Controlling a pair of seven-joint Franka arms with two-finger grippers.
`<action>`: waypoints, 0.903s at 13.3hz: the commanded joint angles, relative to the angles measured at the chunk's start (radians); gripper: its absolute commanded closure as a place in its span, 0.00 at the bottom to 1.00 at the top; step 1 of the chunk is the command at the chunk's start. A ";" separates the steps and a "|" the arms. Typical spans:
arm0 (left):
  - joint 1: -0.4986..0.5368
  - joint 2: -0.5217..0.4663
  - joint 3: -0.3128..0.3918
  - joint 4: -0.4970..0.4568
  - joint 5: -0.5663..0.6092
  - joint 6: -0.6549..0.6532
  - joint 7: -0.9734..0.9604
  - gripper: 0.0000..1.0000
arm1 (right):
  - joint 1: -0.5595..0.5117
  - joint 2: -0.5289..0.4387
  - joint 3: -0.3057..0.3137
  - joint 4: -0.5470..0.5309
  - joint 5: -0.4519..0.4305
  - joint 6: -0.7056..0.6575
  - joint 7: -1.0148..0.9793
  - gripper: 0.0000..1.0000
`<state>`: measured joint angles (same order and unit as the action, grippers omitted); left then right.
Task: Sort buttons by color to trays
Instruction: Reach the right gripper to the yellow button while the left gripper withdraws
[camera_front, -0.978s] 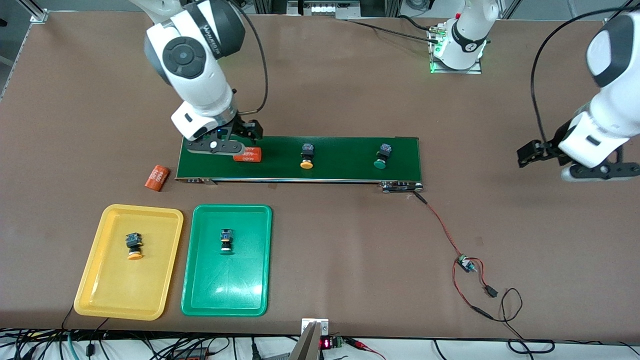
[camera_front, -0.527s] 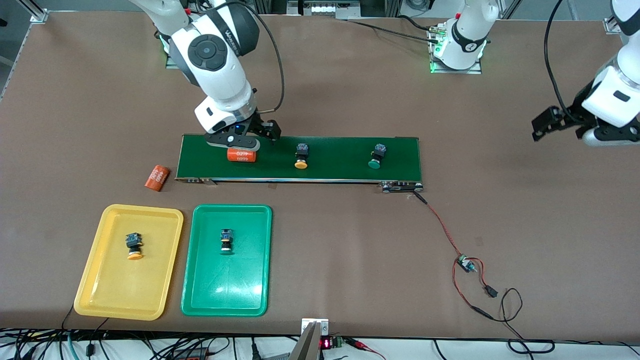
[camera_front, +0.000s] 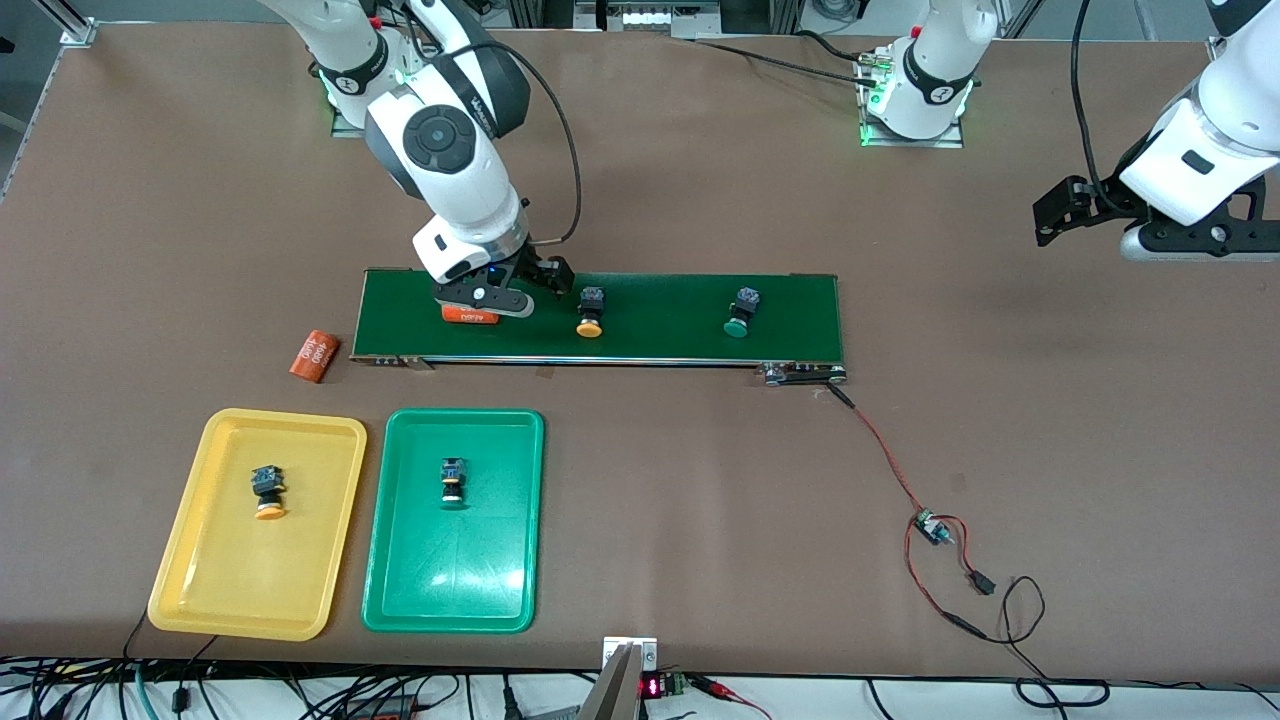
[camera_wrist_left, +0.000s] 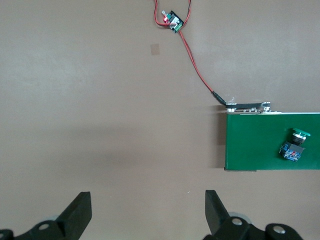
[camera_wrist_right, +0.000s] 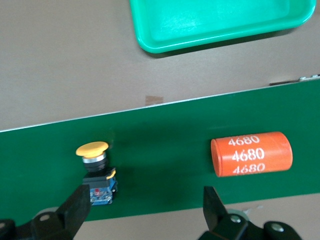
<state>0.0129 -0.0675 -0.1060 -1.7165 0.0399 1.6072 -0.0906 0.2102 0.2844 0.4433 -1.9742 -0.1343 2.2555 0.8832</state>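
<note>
The right gripper (camera_front: 515, 290) is hovering open over the conveyor belt (camera_front: 650, 345), an orange "4680" cylinder (camera_wrist_right: 251, 153) and a yellow-capped button (camera_front: 590, 312) lying beneath it. A green-capped button (camera_front: 740, 311) is sitting farther along. The yellow tray (camera_front: 190, 590) and green tray (camera_front: 480, 590) are each holding a matching button. The left gripper (camera_wrist_left: 148, 210) is waiting open over bare table.

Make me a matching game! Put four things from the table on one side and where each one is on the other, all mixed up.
Things:
1. yellow button
2. right gripper
3. left gripper
4. loose cylinder

Places:
A. over bare table, past the belt's end
B. on the belt
C. on the table beside the belt
D. over the belt

Pairs: 1-B, 2-D, 3-A, 4-C
</note>
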 joint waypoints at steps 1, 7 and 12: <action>-0.001 0.044 0.003 0.076 -0.023 -0.026 0.022 0.00 | -0.002 0.032 0.014 0.005 -0.039 0.009 0.014 0.00; 0.001 0.069 0.005 0.106 -0.080 -0.027 0.014 0.00 | 0.012 0.044 0.014 0.008 -0.050 0.010 0.049 0.00; 0.001 0.069 0.005 0.106 -0.081 -0.027 0.014 0.00 | 0.014 0.079 0.014 0.006 -0.084 0.022 0.049 0.00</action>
<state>0.0137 -0.0127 -0.1041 -1.6450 -0.0203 1.6065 -0.0906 0.2231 0.3369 0.4505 -1.9739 -0.1918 2.2641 0.9067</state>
